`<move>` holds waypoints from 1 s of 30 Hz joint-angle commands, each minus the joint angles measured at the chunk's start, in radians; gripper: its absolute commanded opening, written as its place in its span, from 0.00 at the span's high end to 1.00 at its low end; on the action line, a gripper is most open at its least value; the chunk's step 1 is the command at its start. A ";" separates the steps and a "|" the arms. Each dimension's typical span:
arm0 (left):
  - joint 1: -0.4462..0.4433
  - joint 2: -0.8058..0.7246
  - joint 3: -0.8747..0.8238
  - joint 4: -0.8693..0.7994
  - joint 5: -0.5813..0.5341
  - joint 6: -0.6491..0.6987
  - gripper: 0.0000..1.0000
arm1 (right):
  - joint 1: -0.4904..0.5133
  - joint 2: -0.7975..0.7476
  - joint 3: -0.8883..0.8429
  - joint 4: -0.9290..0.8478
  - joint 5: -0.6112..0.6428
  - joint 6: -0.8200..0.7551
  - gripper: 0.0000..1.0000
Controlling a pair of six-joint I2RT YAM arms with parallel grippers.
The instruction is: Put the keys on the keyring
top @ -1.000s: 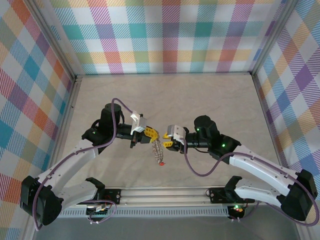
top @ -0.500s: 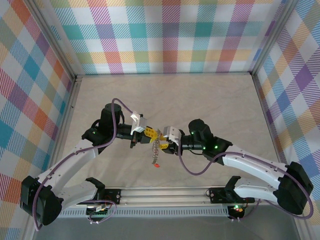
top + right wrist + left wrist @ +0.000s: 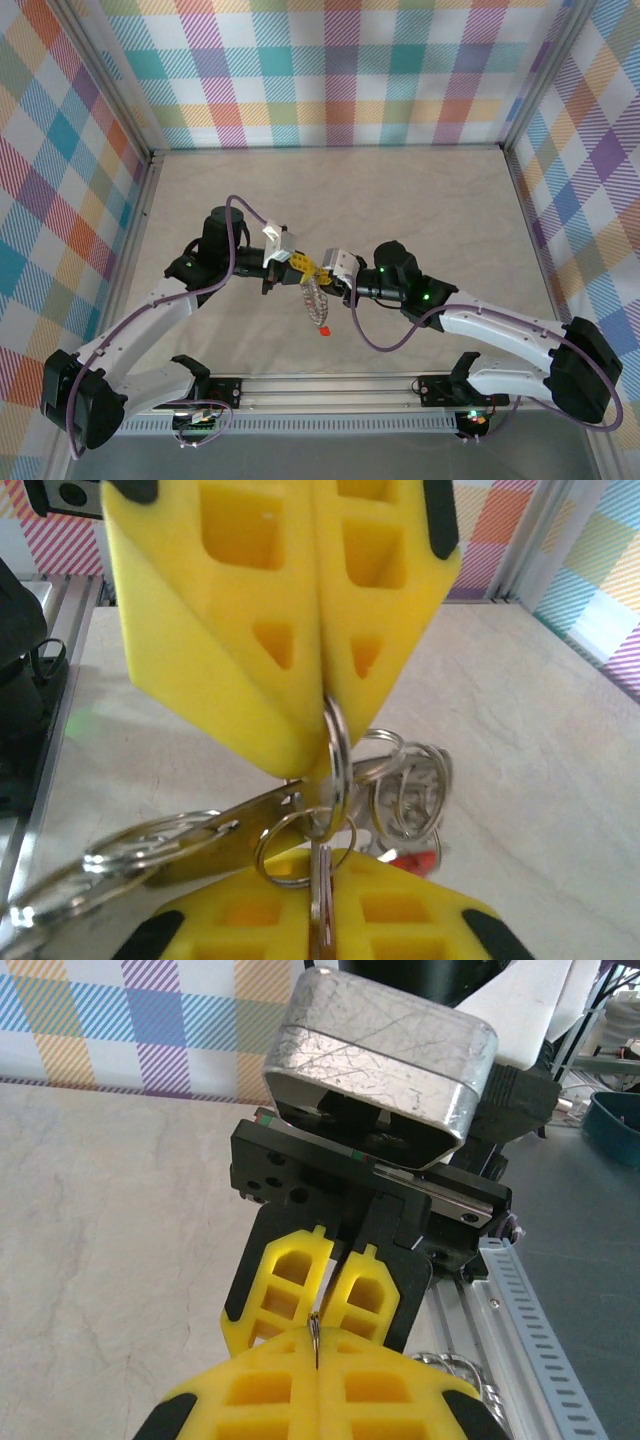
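The keyring, a silvery bunch of linked split rings, hangs between my two grippers above the table. A red key dangles at its lower end. My left gripper is shut on the top ring, whose thin edge shows between its yellow fingers. My right gripper faces it tip to tip and is closing on a thin ring just below. In the right wrist view a brass-coloured key blade slants left and the red key head sits behind several rings.
The beige table top lies under both arms, enclosed by plaid walls. A metal rail runs along the near edge between the arm bases. Purple cables loop off both wrists.
My right gripper has moved left up to the left gripper's tips and is closing on a ring. The hanging bunch swung with it. The left arm has stayed still.
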 commanded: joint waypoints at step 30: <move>-0.006 0.002 0.036 -0.039 -0.008 0.046 1.00 | 0.003 -0.063 0.239 -0.427 0.064 -0.283 1.00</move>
